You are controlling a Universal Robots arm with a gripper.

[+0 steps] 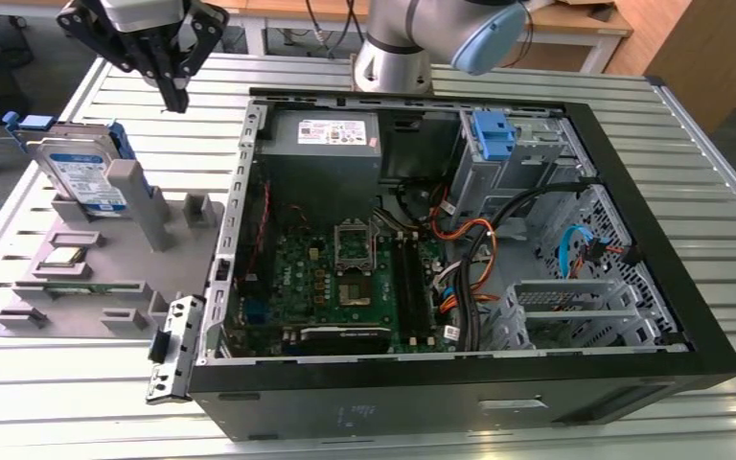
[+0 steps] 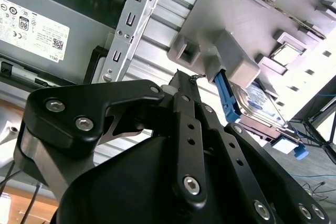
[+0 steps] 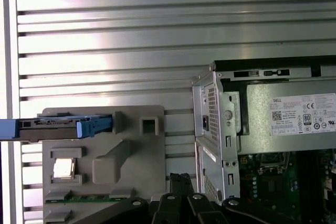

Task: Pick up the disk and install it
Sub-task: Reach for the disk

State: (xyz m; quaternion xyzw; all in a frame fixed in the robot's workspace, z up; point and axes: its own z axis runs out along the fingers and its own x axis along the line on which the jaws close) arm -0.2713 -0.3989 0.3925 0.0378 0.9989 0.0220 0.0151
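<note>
Offset between the gripper (image 1: 173, 94) and the disk (image 1: 80, 177) is what counts: the gripper hangs in the air over the slatted table (image 1: 35, 422), fingers drawn together on nothing. The disk sits lower than the fingertips, off to the side of them that faces away from the computer case (image 1: 707, 335). It stands on edge in a slot of the grey holder (image 1: 112, 273), well apart from the gripper, with its label face upright and the blue bracket (image 1: 118, 142) along its rim. The first wrist view shows it edge-on as a thin bar (image 3: 52, 128), so its narrow top edge is turned upward. Whether its longer side runs upright or level I cannot tell. By my reading, the pick-up is not yet begun
</note>
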